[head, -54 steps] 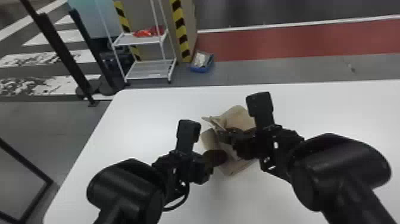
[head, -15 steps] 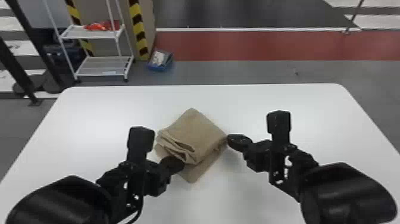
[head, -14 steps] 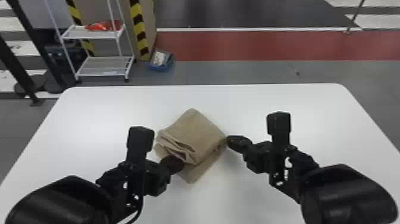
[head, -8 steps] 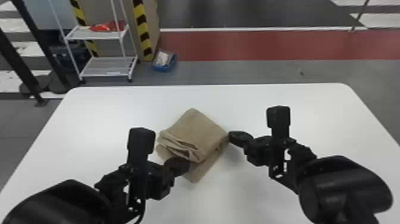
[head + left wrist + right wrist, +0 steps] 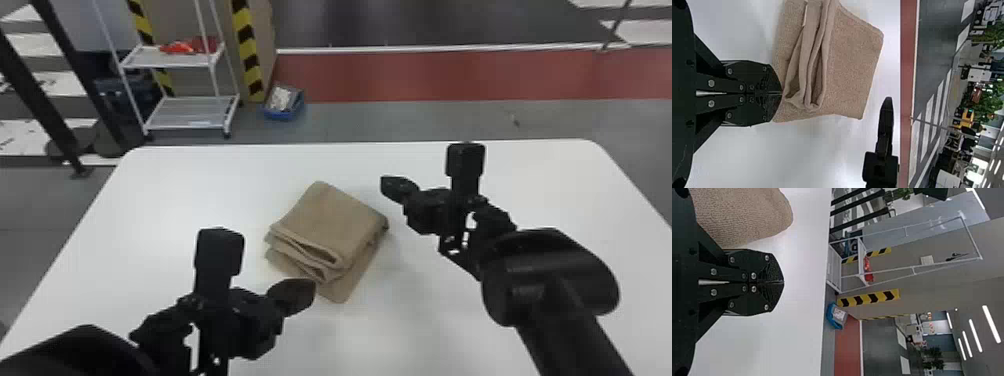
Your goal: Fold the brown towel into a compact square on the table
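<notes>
The brown towel (image 5: 330,220) lies folded in a thick stack near the middle of the white table (image 5: 165,200), its layered edges facing the left arm. My left gripper (image 5: 306,294) is at the towel's near left edge; in the left wrist view the left gripper (image 5: 781,93) has its fingers shut together beside the layered folds of the towel (image 5: 852,62), with no cloth seen between them. My right gripper (image 5: 387,186) stands apart from the towel, off its far right side. In the right wrist view the right gripper (image 5: 782,282) is shut too, with the towel (image 5: 742,215) beside it.
Beyond the table's far edge stand a white shelf rack (image 5: 190,110) and a blue bin (image 5: 284,102) on the floor. The right arm's gripper also shows farther off in the left wrist view.
Earlier both grippers were at the towel, which was crumpled and partly raised; now it lies flat and folded. Over the last half second the right gripper has moved away from its right corner.
</notes>
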### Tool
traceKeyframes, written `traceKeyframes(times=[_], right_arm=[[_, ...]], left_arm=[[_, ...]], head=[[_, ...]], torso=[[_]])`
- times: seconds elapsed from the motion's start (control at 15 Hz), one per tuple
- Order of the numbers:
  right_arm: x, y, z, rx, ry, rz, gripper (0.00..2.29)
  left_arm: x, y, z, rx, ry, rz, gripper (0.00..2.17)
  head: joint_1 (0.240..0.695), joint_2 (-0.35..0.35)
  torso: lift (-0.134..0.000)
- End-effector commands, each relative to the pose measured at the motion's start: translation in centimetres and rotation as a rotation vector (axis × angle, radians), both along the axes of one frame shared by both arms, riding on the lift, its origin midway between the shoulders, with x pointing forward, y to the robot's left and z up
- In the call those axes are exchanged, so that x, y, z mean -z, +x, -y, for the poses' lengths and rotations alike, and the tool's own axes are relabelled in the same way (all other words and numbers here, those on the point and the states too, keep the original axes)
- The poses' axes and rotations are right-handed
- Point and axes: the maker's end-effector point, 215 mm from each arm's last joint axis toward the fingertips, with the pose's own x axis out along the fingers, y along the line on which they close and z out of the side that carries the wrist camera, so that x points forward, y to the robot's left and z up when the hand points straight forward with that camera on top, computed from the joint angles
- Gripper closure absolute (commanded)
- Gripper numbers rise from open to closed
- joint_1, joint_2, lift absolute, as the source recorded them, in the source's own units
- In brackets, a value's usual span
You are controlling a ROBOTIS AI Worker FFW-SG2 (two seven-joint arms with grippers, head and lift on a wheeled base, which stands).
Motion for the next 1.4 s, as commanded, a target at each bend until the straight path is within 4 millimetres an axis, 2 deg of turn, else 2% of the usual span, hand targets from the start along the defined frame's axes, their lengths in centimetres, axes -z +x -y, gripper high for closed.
traceKeyframes(times=[0.0, 0.13, 0.2, 0.33, 0.53, 0.73, 0.8, 0.93, 1.13, 1.33], right_arm=[[-0.6, -2.2, 1.5, 0.013, 0.064, 0.024, 2.10], [-2.1, -5.3, 2.8, -0.002, 0.099, 0.052, 2.10], [-2.7, -7.3, 3.4, -0.006, 0.107, 0.060, 2.10], [-3.6, -9.9, 4.2, 0.001, 0.101, 0.074, 2.10], [-1.9, -11.9, 4.5, 0.004, 0.047, 0.053, 2.10], [0.9, -12.8, 4.4, 0.007, 0.019, 0.001, 2.10], [2.2, -12.7, 4.3, 0.006, 0.013, -0.021, 2.10], [3.5, -11.4, 3.6, -0.013, 0.029, -0.051, 2.10], [4.3, -8.9, 2.1, -0.043, 0.051, -0.059, 2.10], [3.7, -5.4, 0.1, -0.054, 0.069, -0.055, 2.10]], left_arm=[[-0.1, 0.5, -1.0, -0.017, 0.010, 0.007, 1.91], [-0.3, 1.7, -2.3, -0.040, 0.044, 0.033, 1.91], [-0.5, 2.5, -3.7, -0.063, 0.064, 0.053, 1.91], [-0.9, 3.8, -5.8, -0.105, 0.074, 0.083, 1.91], [-2.0, 5.5, -8.8, -0.160, 0.097, 0.144, 1.91], [-2.7, 6.5, -10.2, -0.197, 0.120, 0.195, 1.91], [-2.8, 6.7, -10.2, -0.198, 0.112, 0.208, 1.91], [-2.6, 6.9, -10.4, -0.203, 0.107, 0.212, 1.91], [-2.6, 6.9, -10.0, -0.197, 0.091, 0.213, 1.91], [-2.3, 7.0, -9.9, -0.203, 0.065, 0.225, 1.91]], head=[[0.695, 0.070], [0.695, 0.072], [0.695, 0.071], [0.695, 0.072], [0.695, 0.101], [0.695, 0.124], [0.695, 0.134], [0.695, 0.142], [0.695, 0.155], [0.695, 0.161]], torso=[[-0.128], [-0.128], [-0.128], [-0.128], [-0.128], [-0.128], [-0.128], [-0.128], [-0.128], [-0.128]])
